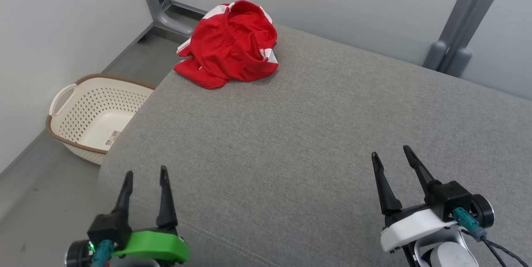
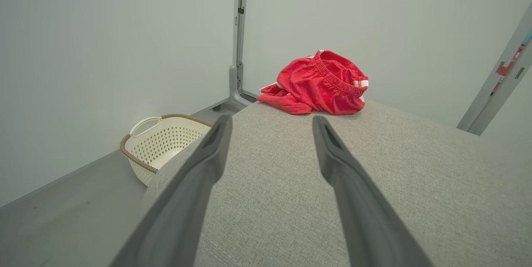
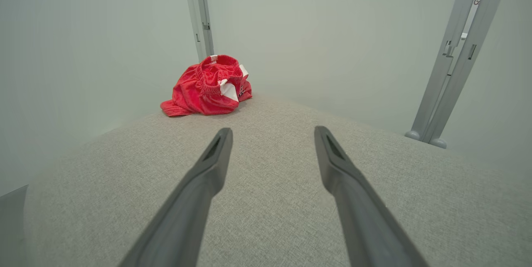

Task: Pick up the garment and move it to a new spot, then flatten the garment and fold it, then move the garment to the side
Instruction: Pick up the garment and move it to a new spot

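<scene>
Left tool [image 1: 146, 170] and right tool [image 1: 390, 150] sit at the frame's bottom corners, fingers apart and empty. The crumpled red-and-white garment [image 1: 228, 45] lies upper centre-left, at the far edge of the grey upholstered cushion [image 1: 291, 134]. A clumsy reach could push it off that edge, near the cream perforated basket [image 1: 95, 105].

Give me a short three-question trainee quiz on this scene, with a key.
1. True or false: the left gripper and right gripper both stand open, holding nothing.
2. The crumpled red garment with white trim lies: A) in the right gripper's grasp; B) at the far left corner of the grey fabric cushion; C) between the two grippers.
3. Fill in: the cream perforated plastic basket stands on the ____.
Key: 1 true; 2 B; 3 floor.
</scene>
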Controlling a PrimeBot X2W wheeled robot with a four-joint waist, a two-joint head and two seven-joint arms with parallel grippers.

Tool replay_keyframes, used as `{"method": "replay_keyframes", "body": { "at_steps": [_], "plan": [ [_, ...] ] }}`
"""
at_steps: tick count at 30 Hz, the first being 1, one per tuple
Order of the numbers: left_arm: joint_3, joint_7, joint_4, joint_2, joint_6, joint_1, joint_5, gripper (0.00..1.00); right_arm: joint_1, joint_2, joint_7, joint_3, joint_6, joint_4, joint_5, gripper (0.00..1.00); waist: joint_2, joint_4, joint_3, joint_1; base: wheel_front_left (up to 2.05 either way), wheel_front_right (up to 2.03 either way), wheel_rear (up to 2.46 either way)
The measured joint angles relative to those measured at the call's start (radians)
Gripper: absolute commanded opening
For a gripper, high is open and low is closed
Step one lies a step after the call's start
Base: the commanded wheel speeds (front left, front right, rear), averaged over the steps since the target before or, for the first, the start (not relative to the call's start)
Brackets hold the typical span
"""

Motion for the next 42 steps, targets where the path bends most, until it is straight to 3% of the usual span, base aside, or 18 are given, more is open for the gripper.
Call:
{"method": "replay_keyframes", "body": {
  "at_steps": [3,9,16,23,29,36,42],
  "plan": [
    [0.052,0.000,-0.047,0.016,-0.018,-0.048,0.012,1.00,-0.026,0.000,0.000,-0.004,0.000,-0.010,-0.023,1.00,0.0000,-0.014,0.023,0.0000,0.00,0.00,0.00],
    [0.130,0.000,-0.114,0.156,-0.075,-0.313,0.068,1.00,-0.086,0.000,0.000,-0.025,0.000,-0.030,-0.081,1.00,0.0000,-0.064,0.097,0.0000,0.00,0.00,0.00],
    [0.137,0.099,0.021,0.278,-0.159,-0.725,0.054,1.00,-0.160,0.000,0.000,-0.044,0.000,-0.064,-0.145,1.00,0.0000,-0.137,0.204,0.0000,0.00,0.00,0.00],
    [0.058,0.288,0.342,0.289,-0.205,-1.026,-0.010,1.00,-0.209,-0.001,0.000,-0.051,0.000,-0.126,-0.194,1.00,0.0000,-0.198,0.331,0.0001,0.00,0.00,0.00],
    [-0.014,0.385,0.559,0.221,-0.216,-1.097,-0.096,1.00,-0.230,0.000,0.000,-0.057,0.000,-0.168,-0.223,1.00,0.0000,-0.243,0.443,0.0001,0.00,0.00,0.00],
    [-0.160,0.466,0.646,0.199,-0.217,-1.099,-0.243,1.00,-0.238,-0.001,0.000,-0.085,0.000,-0.193,-0.250,1.00,0.0000,-0.278,0.550,0.0001,0.00,0.00,0.00],
    [-0.202,0.449,0.724,0.249,-0.217,-1.104,-0.293,1.00,-0.245,0.000,0.000,-0.082,0.000,-0.200,-0.254,1.00,0.0000,-0.297,0.604,0.0001,0.00,0.00,0.00]
  ]
}}
